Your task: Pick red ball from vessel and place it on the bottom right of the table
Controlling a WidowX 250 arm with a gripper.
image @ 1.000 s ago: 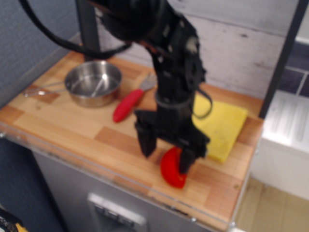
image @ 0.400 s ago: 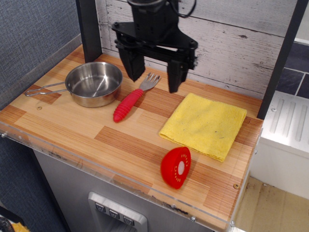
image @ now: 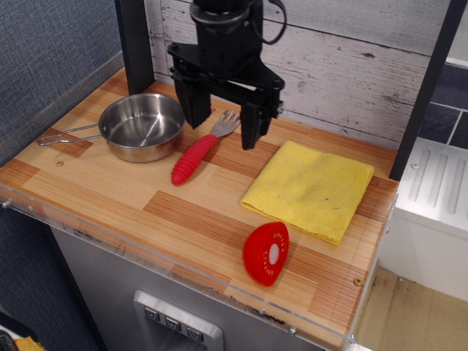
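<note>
Ball placement looks done, as far as one view can tell: the red ball (image: 266, 253) rests on the table (image: 110, 191), just off the near corner of the yellow cloth (image: 311, 189), close to the front edge, tipped so its dotted flat face shows. From the cloth, the gripper (image: 223, 117) hangs beyond the far-left corner, fingers spread apart and holding nothing, well apart from the ball, which lies toward the camera and rightward of it. Left of the cloth lies the fork (image: 199, 151), pointing away; farther left sits the vessel (image: 140, 126), empty. One ball, one vessel, one fork, one cloth.
</note>
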